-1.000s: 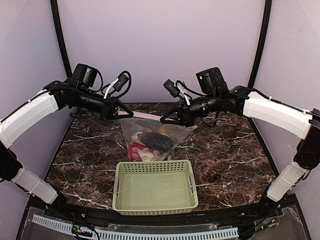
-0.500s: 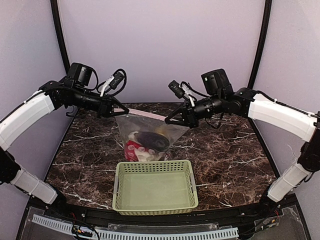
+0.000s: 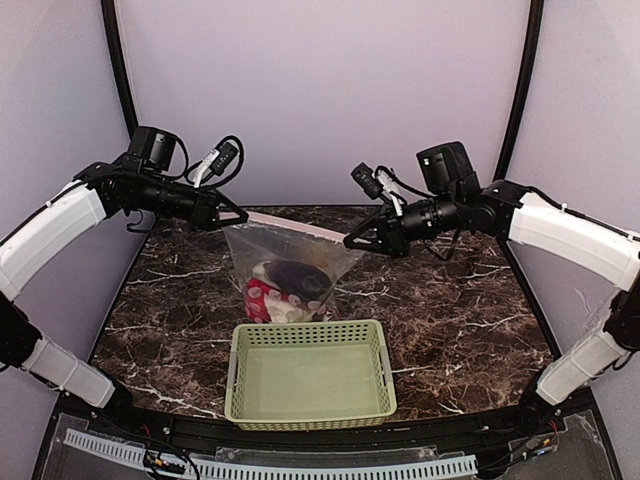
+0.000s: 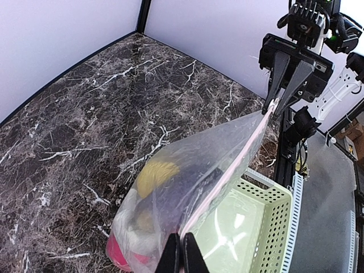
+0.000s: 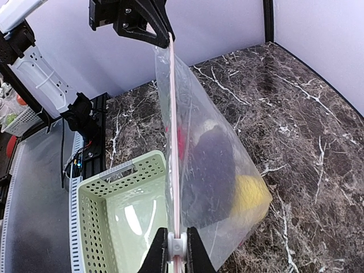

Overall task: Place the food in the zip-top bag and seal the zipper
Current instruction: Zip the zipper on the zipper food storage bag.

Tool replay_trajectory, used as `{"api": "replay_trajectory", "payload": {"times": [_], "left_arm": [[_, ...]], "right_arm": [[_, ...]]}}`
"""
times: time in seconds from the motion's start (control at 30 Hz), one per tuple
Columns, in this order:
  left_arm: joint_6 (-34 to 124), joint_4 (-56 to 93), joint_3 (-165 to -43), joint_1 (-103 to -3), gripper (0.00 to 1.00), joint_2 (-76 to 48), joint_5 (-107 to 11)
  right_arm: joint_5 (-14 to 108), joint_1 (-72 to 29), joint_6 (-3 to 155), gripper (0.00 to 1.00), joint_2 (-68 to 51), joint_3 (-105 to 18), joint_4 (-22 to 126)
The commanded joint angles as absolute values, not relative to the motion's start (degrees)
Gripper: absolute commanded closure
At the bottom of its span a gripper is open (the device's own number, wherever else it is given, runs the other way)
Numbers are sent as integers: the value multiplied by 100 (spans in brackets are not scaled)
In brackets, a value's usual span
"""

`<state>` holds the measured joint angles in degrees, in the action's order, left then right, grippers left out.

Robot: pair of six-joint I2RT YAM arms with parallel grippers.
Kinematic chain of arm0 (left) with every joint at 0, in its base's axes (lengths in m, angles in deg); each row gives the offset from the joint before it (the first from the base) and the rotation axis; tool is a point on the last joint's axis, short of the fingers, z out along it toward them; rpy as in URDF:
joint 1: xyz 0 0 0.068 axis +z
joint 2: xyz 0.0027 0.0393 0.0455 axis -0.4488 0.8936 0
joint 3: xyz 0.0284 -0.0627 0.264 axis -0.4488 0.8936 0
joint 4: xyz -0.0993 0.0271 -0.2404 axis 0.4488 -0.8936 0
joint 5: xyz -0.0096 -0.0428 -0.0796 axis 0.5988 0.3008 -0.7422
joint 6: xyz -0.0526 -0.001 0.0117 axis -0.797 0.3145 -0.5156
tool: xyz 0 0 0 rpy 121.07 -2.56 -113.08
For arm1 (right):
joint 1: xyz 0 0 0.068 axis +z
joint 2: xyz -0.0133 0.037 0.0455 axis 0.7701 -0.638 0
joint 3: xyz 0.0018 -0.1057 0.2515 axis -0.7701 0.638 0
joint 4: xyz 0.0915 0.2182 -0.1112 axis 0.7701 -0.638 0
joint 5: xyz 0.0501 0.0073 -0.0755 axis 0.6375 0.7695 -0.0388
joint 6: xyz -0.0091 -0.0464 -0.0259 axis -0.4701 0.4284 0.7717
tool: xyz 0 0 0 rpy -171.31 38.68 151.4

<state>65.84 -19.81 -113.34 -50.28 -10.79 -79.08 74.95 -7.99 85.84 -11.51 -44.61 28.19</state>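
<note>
1. The small toy foods (image 3: 285, 285) all appear to be inside the clear crinkly plastic zip-top bag (image 3: 262, 250), so loading looks done.
2. The bag hangs above the dark marble bench (image 3: 460, 300), its pinkish zipper strip (image 3: 292, 225) pulled taut.
3. The left end effector (image 3: 238, 221) pinches one end of the strip. The right end effector (image 5: 176, 250) pinches the small white slider (image 5: 176, 244).
4. The strip looks closed, though a full seal is unconfirmed.

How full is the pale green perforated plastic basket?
Empty. The basket shows only bare floor; the toy food sits in the clear plastic bag.
</note>
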Motion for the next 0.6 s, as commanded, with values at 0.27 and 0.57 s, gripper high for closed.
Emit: {"api": "replay_trajectory", "payload": {"times": [0.27,0.57], "left_arm": [[6505,-1955,-11238,-4593,99,-1427,-7337],[6548,-1883,-11093,-4592,96,-1429,-8298]], "right_arm": [[7223,-1054,8625,98,-698,-4174,2084],[7429,-1057,8591,78,-737,-4251,2150]]}}
